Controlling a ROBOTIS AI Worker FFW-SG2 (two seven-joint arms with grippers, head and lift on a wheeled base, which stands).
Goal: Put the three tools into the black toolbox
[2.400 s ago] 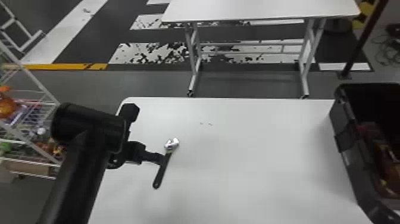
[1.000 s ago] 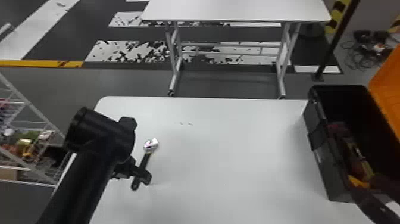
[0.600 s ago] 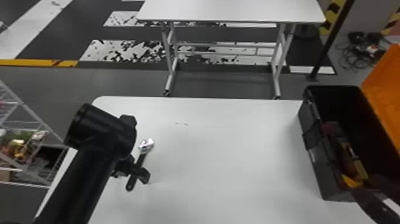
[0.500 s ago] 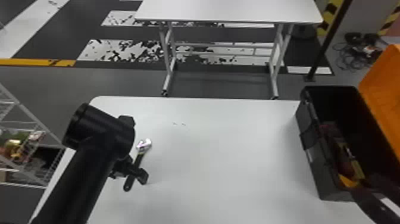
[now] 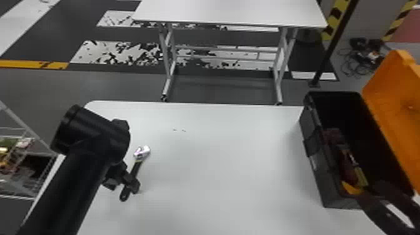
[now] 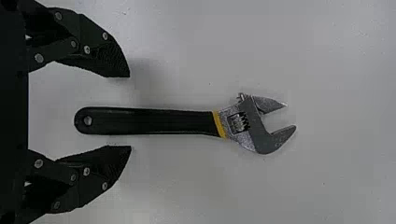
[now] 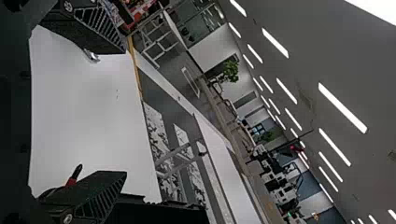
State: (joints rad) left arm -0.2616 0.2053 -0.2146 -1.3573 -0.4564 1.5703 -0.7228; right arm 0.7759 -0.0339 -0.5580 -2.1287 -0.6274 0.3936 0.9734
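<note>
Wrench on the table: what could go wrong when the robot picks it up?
The left gripper is open around the handle end of the wrench, so its metal head might droop when lifted. The black toolbox stands across the table, so the wrench could slip on the way there.

adjustable wrench | black handle | flat on table | black toolbox | open, tools inside
</note>
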